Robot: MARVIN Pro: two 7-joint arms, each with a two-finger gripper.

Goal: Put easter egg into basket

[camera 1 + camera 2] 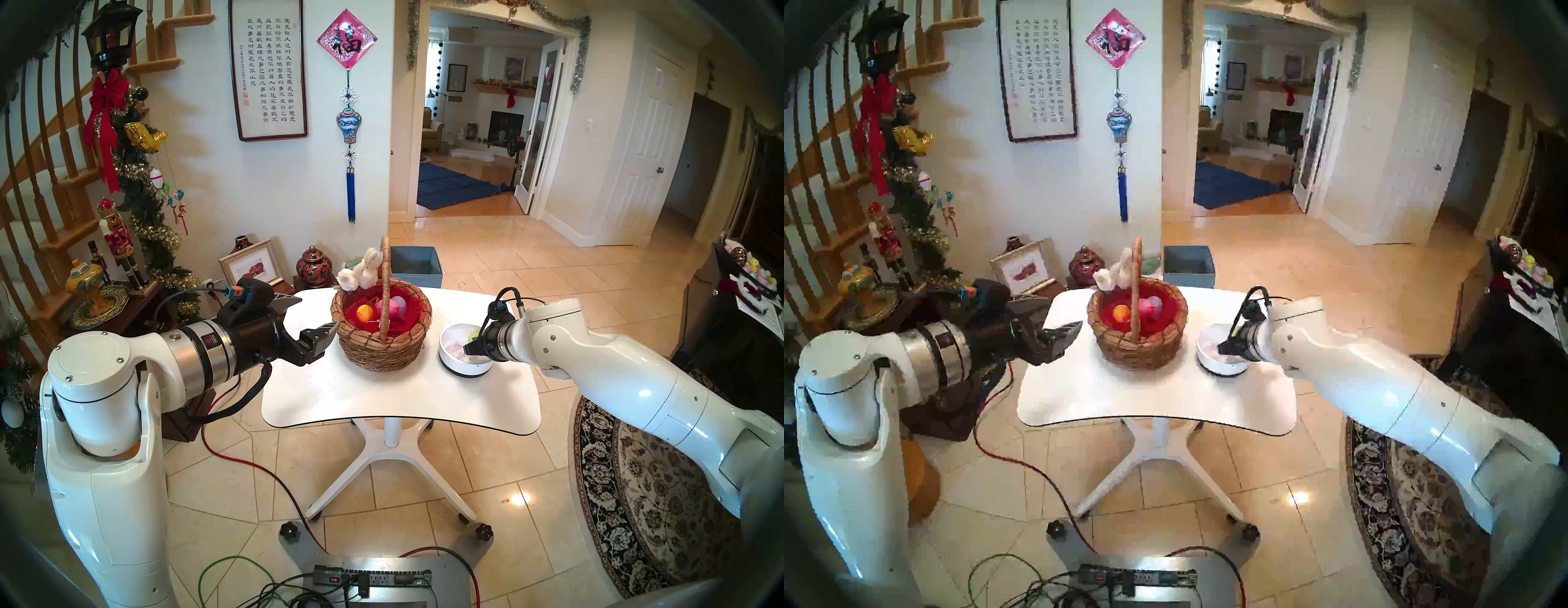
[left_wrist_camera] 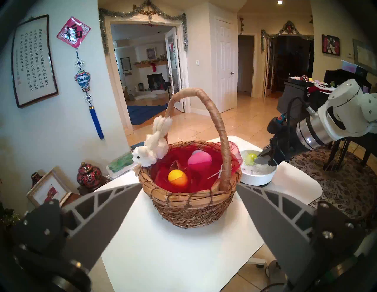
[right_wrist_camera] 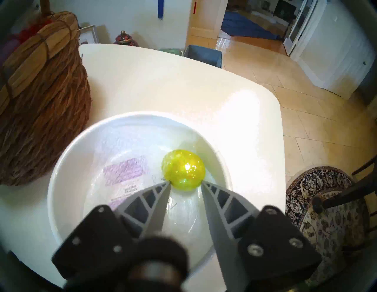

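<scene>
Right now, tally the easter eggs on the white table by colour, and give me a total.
Glittery yellow-green plastic egg, in the small white bowl: 1
Orange-and-yellow plastic egg, in the round brown wicker basket: 1
Pink plastic egg, in the same basket: 1
Light purple plastic egg, in the same basket: 1
Total: 4
</scene>
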